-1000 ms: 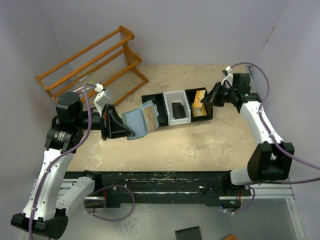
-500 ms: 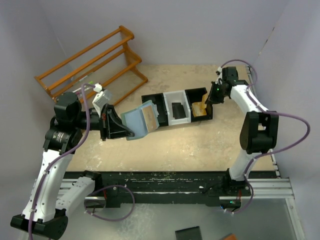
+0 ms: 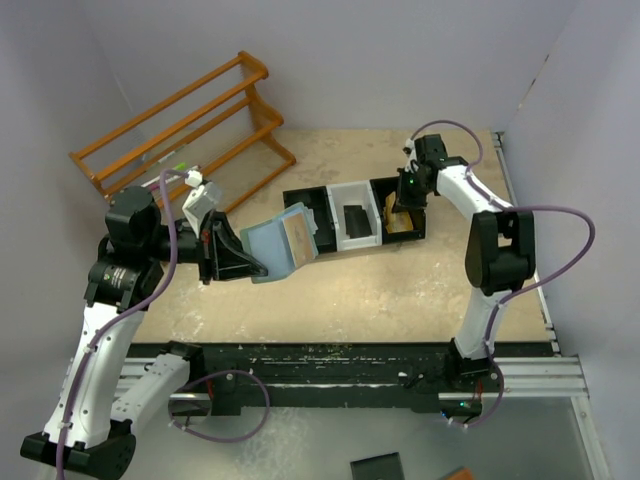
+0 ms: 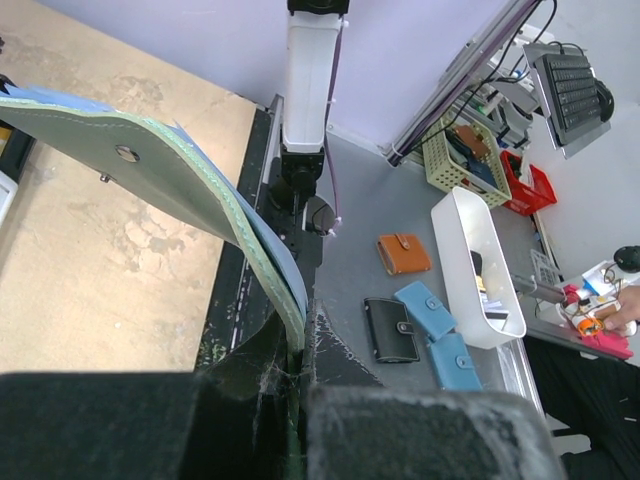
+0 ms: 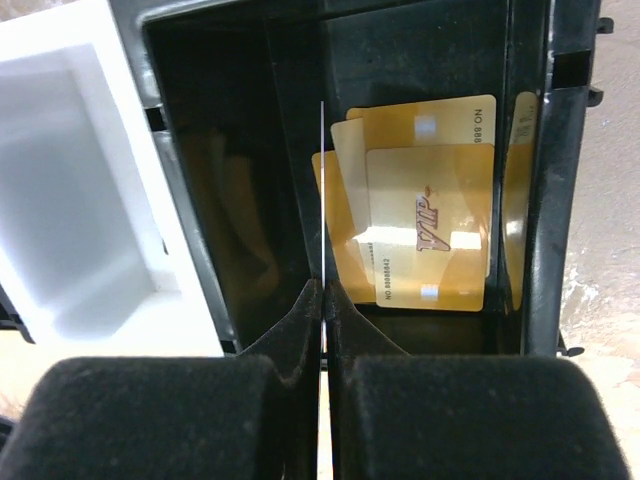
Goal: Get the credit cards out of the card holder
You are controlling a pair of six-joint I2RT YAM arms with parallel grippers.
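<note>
Card holder (image 3: 285,238) stays clamped in left tool (image 3: 255,268); right tool (image 5: 322,300), pinching a credit card (image 5: 322,200), has moved over tray (image 3: 310,198).

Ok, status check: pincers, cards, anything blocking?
Left pincer shut on card holder. Right pincer shut on card, edge-on over bin compartment; gold cards lie inside. Nothing blocking.

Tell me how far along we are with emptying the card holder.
Done: several gold cards lie in the bin's black end compartment. In hand: the right fingers pinch another card edge-on above them; the left fingers clamp the open card holder. Left: one tan card shows inside the holder.
</note>
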